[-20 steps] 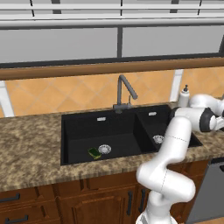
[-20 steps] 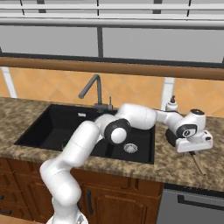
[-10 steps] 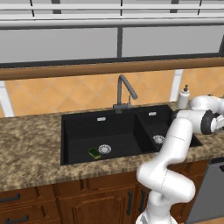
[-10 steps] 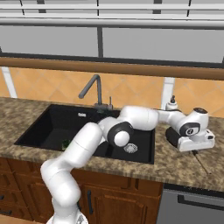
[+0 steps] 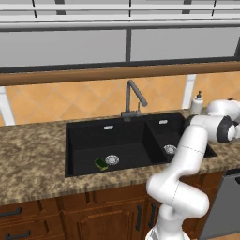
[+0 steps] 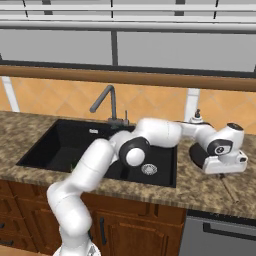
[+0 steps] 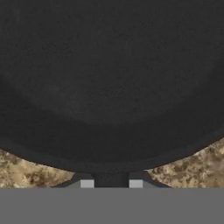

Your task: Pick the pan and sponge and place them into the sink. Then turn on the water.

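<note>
The black pan (image 7: 109, 87) lies on the speckled counter right of the sink, seen from close up in the hand view. My gripper (image 7: 111, 183) is shut on its handle, with a dark stub of the pan between the fingertips (image 7: 87, 183). In the right base view the hand (image 6: 221, 159) sits low over the pan and hides its bowl, and the tan handle (image 6: 229, 189) sticks out toward the front. The yellow-green sponge (image 5: 101, 163) rests in the larger left bowl of the black sink (image 5: 84, 129), beside the drain. No water runs from the dark faucet (image 5: 134, 96).
A white soap dispenser (image 5: 198, 102) stands at the back of the counter, just behind my hand. The arm stretches across the smaller right bowl (image 5: 161, 136). Granite counter (image 5: 33, 159) extends to the left of the sink.
The jaws have gone from wide open to shut on the pan's handle. The hand has moved slightly to the right. The sponge has not moved.
</note>
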### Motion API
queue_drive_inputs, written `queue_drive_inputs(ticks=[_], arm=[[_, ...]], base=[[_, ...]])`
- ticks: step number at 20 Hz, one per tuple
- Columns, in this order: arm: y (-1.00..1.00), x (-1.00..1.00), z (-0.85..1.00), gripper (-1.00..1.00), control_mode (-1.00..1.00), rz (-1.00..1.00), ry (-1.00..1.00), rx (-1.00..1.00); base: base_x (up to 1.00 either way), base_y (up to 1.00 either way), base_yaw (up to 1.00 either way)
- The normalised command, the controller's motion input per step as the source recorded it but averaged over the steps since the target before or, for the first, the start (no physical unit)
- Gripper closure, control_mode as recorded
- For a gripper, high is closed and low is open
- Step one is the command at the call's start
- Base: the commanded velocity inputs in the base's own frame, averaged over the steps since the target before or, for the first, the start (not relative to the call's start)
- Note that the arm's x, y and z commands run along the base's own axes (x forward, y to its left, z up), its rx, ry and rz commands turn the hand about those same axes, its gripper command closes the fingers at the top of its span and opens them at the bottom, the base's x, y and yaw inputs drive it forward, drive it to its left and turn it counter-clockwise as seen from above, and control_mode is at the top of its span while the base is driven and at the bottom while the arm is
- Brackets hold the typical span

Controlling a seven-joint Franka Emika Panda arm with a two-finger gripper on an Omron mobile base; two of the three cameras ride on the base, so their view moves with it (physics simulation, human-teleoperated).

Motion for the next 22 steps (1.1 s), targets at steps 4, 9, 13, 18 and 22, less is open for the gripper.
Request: queue_drive_inputs(ticks=[4, 9, 13, 18, 22], arm=[[0.68, -0.86, 0.42, 1.00, -1.00, 0.07, -0.20, 0.00], [0.98, -0.62, 0.82, 1.00, -1.00, 0.07, -0.05, -0.04], [1.00, -0.54, 0.88, 1.00, -1.00, 0.11, -0.04, -0.07], [1.00, -0.48, 0.92, 1.00, -1.00, 0.16, -0.10, -0.01], [1.00, -0.45, 0.97, 1.00, -1.00, 0.20, -0.10, 0.00]], base=[[0.00, 0.00, 0.00], [0.00, 0.00, 0.00], [0.00, 0.00, 0.00], [0.00, 0.00, 0.00], [0.00, 0.00, 0.00]])
